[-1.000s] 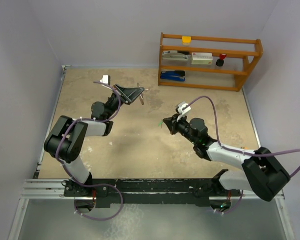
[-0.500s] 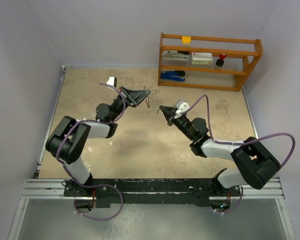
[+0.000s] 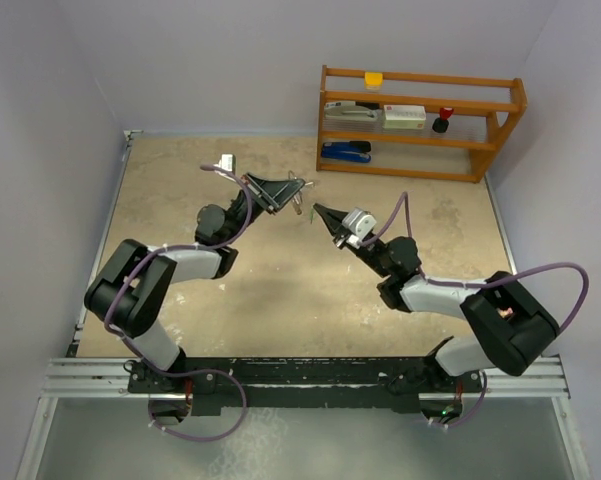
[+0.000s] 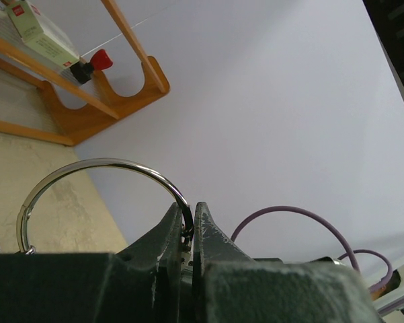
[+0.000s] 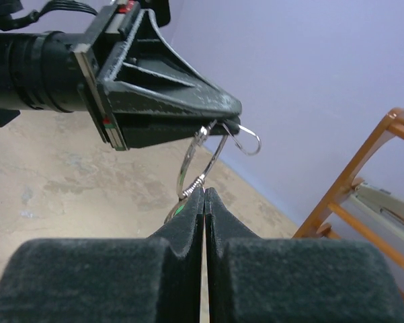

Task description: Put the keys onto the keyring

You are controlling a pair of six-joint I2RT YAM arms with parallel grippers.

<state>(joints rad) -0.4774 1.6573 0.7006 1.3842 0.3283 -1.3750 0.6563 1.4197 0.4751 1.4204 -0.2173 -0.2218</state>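
Observation:
My left gripper is shut on the keyring and holds it in the air above the table. In the left wrist view the silver ring arcs up from the closed jaws. My right gripper is shut, its tips just below and right of the ring. In the right wrist view its fingertips are just short of the ring. A green key head peeks out beside the left finger. The left gripper fills the top of that view. The black-headed key shows at the left edge of the left wrist view.
A wooden shelf stands at the back right with a stapler, a box and small items; its end also shows in the left wrist view. The table is beige. Purple cables loop off both wrists.
My right gripper has moved up and left, from mid-table toward the ring. My left gripper has shifted slightly right with the ring in it.

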